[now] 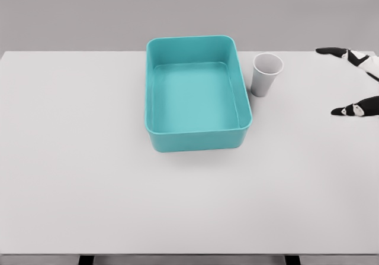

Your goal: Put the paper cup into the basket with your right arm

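A white paper cup (pixel 266 74) stands upright on the table, just right of the teal basket (pixel 197 139), close to its right wall near the far corner. The basket is a rectangular tub with nothing inside it. My right hand (pixel 345 80) comes in at the right edge, well to the right of the cup and apart from it. Only its black fingertips (pixel 331 51) and a thumb tip show, spread wide with nothing between them. The left arm does not show.
The white table (pixel 89 176) stretches wide to the left and in front of the basket. Its near edge runs along the bottom of the picture, its far edge just behind the basket.
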Robot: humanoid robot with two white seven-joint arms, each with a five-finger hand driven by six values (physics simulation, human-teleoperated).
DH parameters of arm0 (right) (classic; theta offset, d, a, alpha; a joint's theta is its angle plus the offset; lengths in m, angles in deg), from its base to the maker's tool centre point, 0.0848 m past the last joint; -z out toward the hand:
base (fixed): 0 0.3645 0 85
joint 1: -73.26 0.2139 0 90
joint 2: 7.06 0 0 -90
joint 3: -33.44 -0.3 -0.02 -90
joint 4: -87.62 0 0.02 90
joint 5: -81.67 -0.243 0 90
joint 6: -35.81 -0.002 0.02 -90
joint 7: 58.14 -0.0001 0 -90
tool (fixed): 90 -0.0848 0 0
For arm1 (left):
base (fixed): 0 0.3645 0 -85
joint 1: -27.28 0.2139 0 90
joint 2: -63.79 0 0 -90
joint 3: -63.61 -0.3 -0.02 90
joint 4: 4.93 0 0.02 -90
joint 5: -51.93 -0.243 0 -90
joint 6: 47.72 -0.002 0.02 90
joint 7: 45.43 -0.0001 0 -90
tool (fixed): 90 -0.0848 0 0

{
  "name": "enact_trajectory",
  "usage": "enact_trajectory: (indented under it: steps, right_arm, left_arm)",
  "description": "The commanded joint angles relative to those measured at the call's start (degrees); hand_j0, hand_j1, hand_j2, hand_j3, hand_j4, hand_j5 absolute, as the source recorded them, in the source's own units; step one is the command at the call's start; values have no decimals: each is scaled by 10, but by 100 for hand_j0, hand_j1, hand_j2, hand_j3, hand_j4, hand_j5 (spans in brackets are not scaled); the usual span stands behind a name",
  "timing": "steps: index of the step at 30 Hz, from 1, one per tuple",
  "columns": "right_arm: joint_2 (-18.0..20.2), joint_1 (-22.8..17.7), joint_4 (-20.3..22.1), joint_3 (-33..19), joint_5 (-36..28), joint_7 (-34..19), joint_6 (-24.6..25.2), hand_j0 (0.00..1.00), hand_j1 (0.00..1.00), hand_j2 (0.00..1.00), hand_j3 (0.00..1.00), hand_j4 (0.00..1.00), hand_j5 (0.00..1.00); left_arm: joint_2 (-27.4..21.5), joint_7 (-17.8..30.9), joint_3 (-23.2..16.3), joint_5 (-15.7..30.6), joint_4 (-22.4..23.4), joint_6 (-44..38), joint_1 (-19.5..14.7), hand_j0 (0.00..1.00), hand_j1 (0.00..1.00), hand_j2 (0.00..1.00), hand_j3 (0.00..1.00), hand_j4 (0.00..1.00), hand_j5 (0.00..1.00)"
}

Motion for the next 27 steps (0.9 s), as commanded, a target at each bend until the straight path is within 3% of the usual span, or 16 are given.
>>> enact_trajectory:
  steps: [1, 2, 3, 4, 9, 11, 14, 22, 27]
  right_arm:
    - [-56, 0, -22, 2, -13, -5, 86, 100, 100, 100, 100, 100, 100]
    - [-75, 17, -36, 2, -13, -5, 101, 100, 100, 100, 100, 100, 100]
    - [-116, 52, -92, 2, -11, -5, 122, 100, 100, 100, 100, 100, 100]
    - [-129, 62, -113, 3, -11, -5, 123, 100, 100, 100, 100, 100, 100]
    - [-131, 76, -161, 44, -11, -5, 155, 100, 100, 100, 100, 100, 100]
    - [-143, 77, -173, 45, -14, -5, 165, 100, 100, 100, 100, 100, 100]
    - [-199, 127, -232, 39, -15, -5, 190, 100, 100, 100, 100, 100, 100]
    - [-205, 147, -304, 44, -49, -5, 209, 100, 100, 100, 100, 100, 100]
    - [-242, 171, -333, 41, -49, -5, 217, 100, 100, 100, 100, 100, 100]
  left_arm:
    - [0, 0, 0, 0, 0, 0, 0, 100, 100, 100, 100, 100, 100]
    - [0, 0, 0, 0, 0, 0, 0, 100, 100, 100, 100, 100, 100]
    - [0, 0, 0, 0, 0, 0, 0, 100, 100, 100, 100, 100, 100]
    - [0, 0, 0, 0, 0, 0, 0, 100, 100, 100, 100, 100, 100]
    - [0, 0, 0, 0, 0, 0, 0, 100, 100, 100, 100, 100, 100]
    - [0, 0, 0, 0, 0, 0, 0, 100, 100, 100, 100, 100, 100]
    - [0, 0, 0, 0, 0, 0, 0, 100, 100, 100, 100, 100, 100]
    - [0, 0, 0, 0, 0, 0, 0, 100, 100, 100, 100, 100, 100]
    - [0, 0, 0, 0, 0, 0, 0, 100, 100, 100, 100, 100, 100]
